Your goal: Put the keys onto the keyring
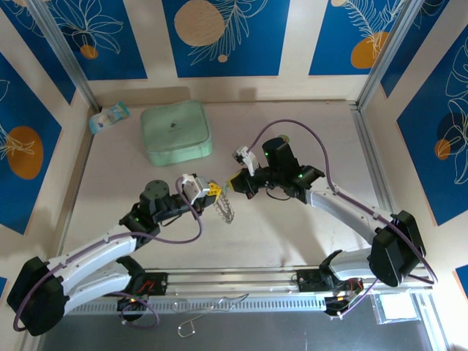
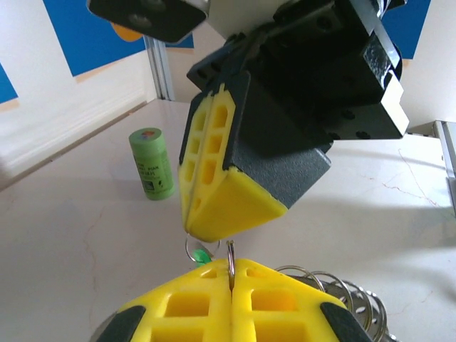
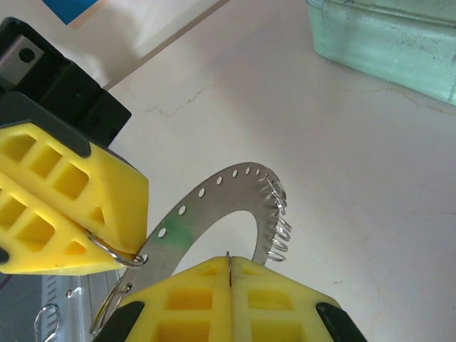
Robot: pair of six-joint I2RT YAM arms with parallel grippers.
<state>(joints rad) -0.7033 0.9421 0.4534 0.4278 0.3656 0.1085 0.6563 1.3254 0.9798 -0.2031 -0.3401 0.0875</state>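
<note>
Left gripper [image 1: 215, 191] fingers are closed, pinching the keyring [image 1: 227, 210]. Right gripper [image 1: 235, 180] fingers are closed too, facing them, with the green key [image 2: 204, 251] just under their tips.

The keyring [image 3: 214, 194] is a flat silvery arc punched with holes, small wire loops crowding its outer edge. It hangs above the counter, one end pinched at the left claw [image 3: 134, 249], curving round just behind the right claw [image 3: 229, 268]. A speck of the green key [image 2: 204, 252] shows just below the right claw's tip.
</note>
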